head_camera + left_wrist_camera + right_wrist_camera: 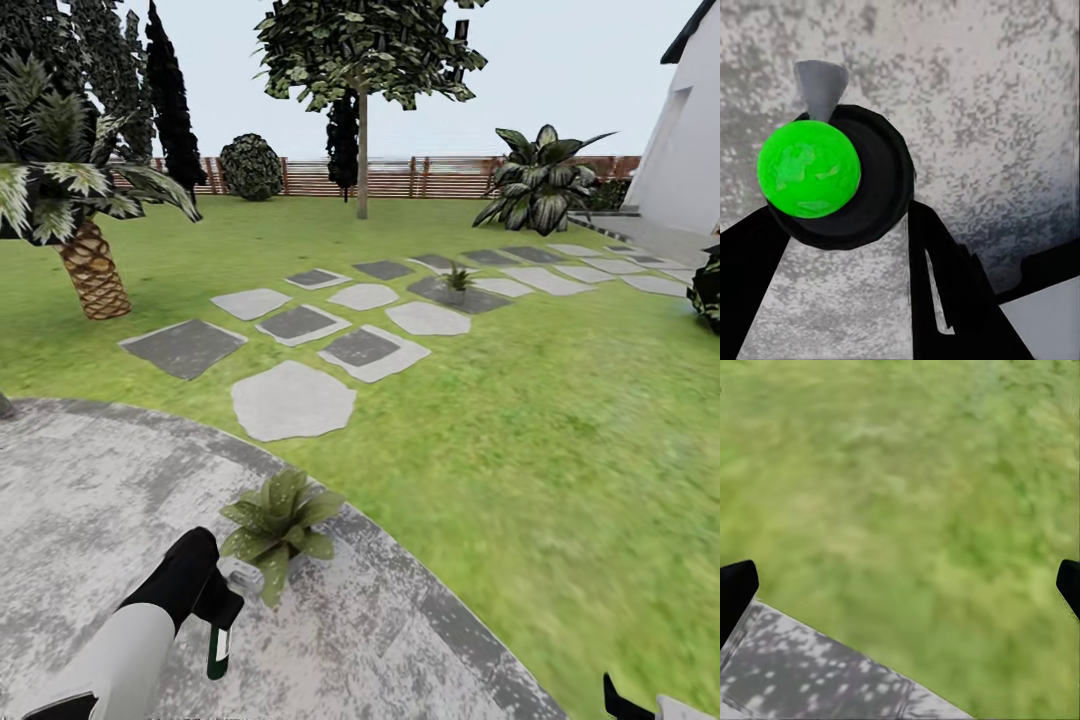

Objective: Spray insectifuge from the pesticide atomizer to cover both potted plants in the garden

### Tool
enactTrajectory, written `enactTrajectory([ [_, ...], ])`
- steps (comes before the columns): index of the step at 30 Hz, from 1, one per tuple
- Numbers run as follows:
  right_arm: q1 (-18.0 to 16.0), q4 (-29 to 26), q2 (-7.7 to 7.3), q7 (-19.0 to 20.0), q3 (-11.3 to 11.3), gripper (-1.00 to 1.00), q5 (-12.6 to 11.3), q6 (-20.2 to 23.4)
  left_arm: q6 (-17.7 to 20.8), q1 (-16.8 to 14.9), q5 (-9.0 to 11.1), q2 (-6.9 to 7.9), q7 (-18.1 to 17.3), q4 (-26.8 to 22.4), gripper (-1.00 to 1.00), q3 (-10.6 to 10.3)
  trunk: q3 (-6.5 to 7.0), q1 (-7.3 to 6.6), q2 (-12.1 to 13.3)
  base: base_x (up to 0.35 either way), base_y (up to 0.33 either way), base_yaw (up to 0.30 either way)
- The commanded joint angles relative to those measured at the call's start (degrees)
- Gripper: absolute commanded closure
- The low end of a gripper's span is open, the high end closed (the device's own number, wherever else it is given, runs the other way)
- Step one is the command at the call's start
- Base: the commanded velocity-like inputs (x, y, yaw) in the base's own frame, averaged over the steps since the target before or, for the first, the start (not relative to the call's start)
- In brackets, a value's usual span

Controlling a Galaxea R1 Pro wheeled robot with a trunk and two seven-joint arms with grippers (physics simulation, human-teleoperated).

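While the left gripper [212, 610] clasps the pesticide atomizer [218, 645] over the patio [90, 500] just beside the near potted plant [278, 525], the right gripper [900, 585] hangs spread wide above the lawn [907, 472], and a second potted plant [458, 280] sits among the stepping slabs [292, 400].

Bright flat daylight, no cast shadows; wrist views soft, blurry.

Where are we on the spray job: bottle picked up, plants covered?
Pickup looks done: the left pincer holds the dark atomizer bottle with green mark, its nozzle near the speckled green rosette plant on the grey patio. No spray is visible, so coverage cannot be confirmed. Left: the second small rosette on the stepping slabs. The right pincer is open over grass.
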Motion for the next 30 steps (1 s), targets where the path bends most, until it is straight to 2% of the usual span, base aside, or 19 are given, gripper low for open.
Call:
enactTrajectory([
  [1, -0.1, 0.0, 0.01, 0.5, -0.4, -1.0, 0.3, -0.3, 0.1, 0.0, -0.6, -0.05, -0.5, -0.1, 1.0, 0.3, -0.05, -0.01, 0.0, 0.016, -0.273, 0.242],
  [6, -0.1, 0.0, 0.01, 0.4, -0.4, -1.0, 0.3, -0.3, 0.0, 0.3, -0.7, 0.52, -0.4, 0.5, 1.0, 0.5, -0.05, -0.01, 0.0, 0.003, -0.127, 0.272],
  [8, -0.1, 0.0, 0.01, 0.5, -0.4, -1.0, 0.3, -0.3, -0.1, 1.3, -0.6, 0.68, -0.3, 0.4, 1.0, 0.5, -0.05, -0.01, 0.0, 0.0, -0.011, 0.278],
  [10, -0.1, 0.0, -0.04, 0.4, -0.5, -1.0, 0.3, -0.3, -2.0, 1.8, -0.6, 0.82, -0.3, 0.5, 1.0, 0.8, -0.05, -0.01, 0.0, 0.0, -0.002, 0.278],
  [12, -0.1, 0.0, -0.02, 0.4, -0.5, -1.0, 0.3, -0.3, -4.4, 2.2, -0.6, 1.07, -0.1, 0.5, 1.0, 2.2, -0.05, -0.01, 0.0, 0.0, 0.0, 0.136],
  [15, -0.1, 0.0, -0.04, 0.4, -0.5, -1.0, 0.3, -0.3, -5.6, 2.4, -0.6, 1.04, 2.2, 0.5, 1.0, 4.9, -0.05, -0.01, 0.0, 0.0, 0.0, 0.029],
  [20, -0.1, -0.1, 0.0, 0.5, -0.4, -1.0, 0.3, -0.3, -5.8, 2.6, -0.5, -0.11, 8.2, 0.7, 1.0, 5.7, -0.05, -0.01, 0.0, 0.0, 0.0, 0.003],
  [23, -0.1, 0.0, 0.01, 0.5, -0.4, -1.0, 0.3, -0.3, -5.9, 2.6, -0.4, -1.46, 9.1, 0.1, 1.0, 5.9, -0.05, -0.01, 0.0, 0.0, 0.0, 0.0],
  [26, -0.1, 0.0, 0.01, 0.4, -0.4, -1.0, 0.3, -0.3, -6.3, 2.6, 0.7, -1.6, 9.2, -0.1, 1.0, 5.9, -0.05, -0.01, 0.0, 0.048, 0.0, 0.0],
  [30, -0.1, 0.0, 0.01, 0.4, -0.4, -1.0, 0.3, -0.3, -9.1, 2.6, 2.8, -1.7, 9.3, 0.4, 1.0, 5.8, -0.05, -0.01, 0.0, 0.208, -0.068, 0.122],
])
